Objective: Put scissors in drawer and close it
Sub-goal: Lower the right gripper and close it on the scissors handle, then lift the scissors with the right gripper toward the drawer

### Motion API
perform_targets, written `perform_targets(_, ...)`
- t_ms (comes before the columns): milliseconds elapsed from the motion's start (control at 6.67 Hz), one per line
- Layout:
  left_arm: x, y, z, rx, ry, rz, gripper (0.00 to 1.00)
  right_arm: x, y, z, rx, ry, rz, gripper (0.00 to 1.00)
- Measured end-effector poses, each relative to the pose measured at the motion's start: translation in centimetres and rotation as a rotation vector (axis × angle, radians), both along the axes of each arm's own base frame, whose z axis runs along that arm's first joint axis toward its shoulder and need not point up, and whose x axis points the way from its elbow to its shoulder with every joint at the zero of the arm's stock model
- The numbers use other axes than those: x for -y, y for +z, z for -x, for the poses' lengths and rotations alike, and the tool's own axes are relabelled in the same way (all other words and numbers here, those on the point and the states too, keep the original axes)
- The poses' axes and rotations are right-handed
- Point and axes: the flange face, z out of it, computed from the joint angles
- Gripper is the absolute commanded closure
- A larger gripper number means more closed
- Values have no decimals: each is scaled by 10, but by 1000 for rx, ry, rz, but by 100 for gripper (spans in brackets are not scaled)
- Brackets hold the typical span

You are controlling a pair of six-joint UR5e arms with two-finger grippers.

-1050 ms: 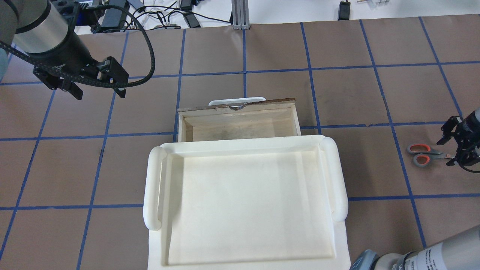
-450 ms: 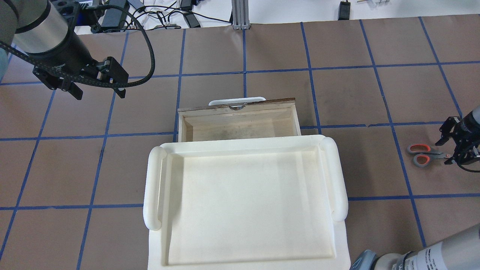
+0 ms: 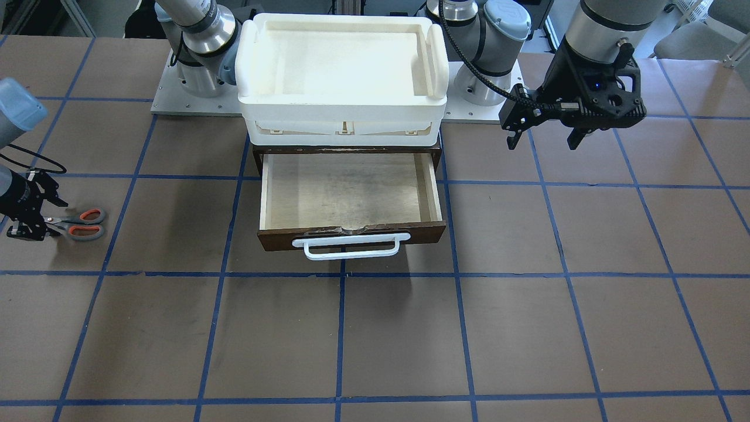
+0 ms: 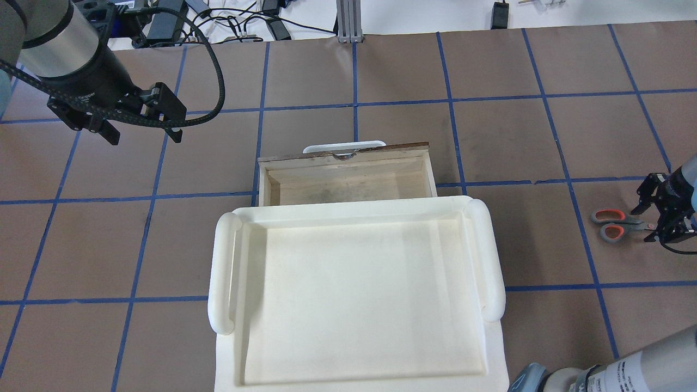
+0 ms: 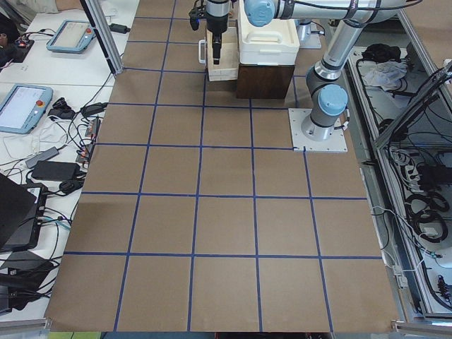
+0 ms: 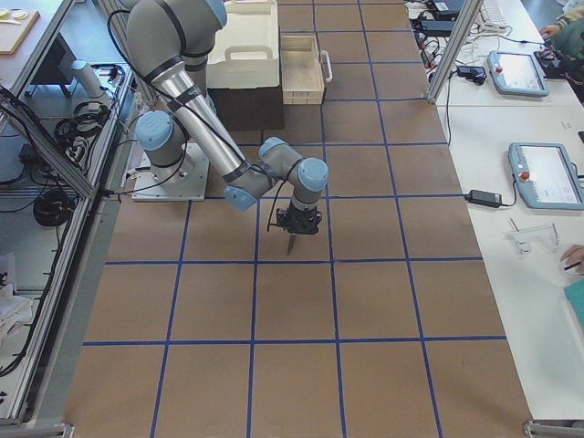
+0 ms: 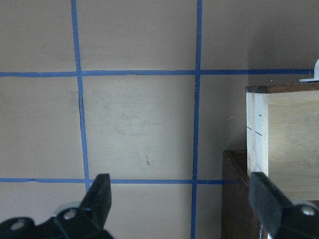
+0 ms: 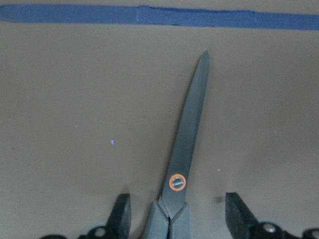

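Note:
The scissors [image 4: 618,223], with orange-and-grey handles, lie flat on the table at the far right, also seen in the front view [image 3: 79,224]. My right gripper [image 4: 646,222] is open and low over them, with its fingers on either side of the blades by the pivot [image 8: 177,181]. The wooden drawer [image 4: 343,155] stands pulled open and empty, its white handle [image 3: 351,246] facing away from the robot. My left gripper [image 4: 144,135] is open and empty, hovering left of the drawer; its wrist view shows the drawer's side [image 7: 284,139].
A large white plastic tray [image 4: 220,272] sits on top of the dark cabinet that holds the drawer. Blue tape lines grid the brown table. Cables and power bricks [image 4: 163,24] lie beyond the far edge.
My right gripper has shifted slightly over the scissors' blades and appears lower. The scissors have not moved. The left arm has barely moved.

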Motion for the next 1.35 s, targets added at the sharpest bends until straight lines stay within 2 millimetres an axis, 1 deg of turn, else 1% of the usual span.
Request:
perform_targets(300,0,0,0,1,0,1,0,-1,-1,-2,5,0,3,65)
perform_targets(450,0,0,0,1,0,1,0,0,-1,-3,8,1,7,70)
perform_targets(600,0,0,0,0,1,0,0,1,0,-3,9,2,11,74)
perform_targets(900,1,-1,0,0,1,0,0,4,5,-4,1,10,20,75)
perform_targets(1050,1,-1,0,0,1,0,0,10,11,-8,-12,20,29,75)
perform_targets(1200,1,-1,0,0,0,0,0,21,26,-15,-38,32,51,78)
perform_targets(1350,0,-1,0,1,0,-1,0,34,46,-26,-60,41,73,80)
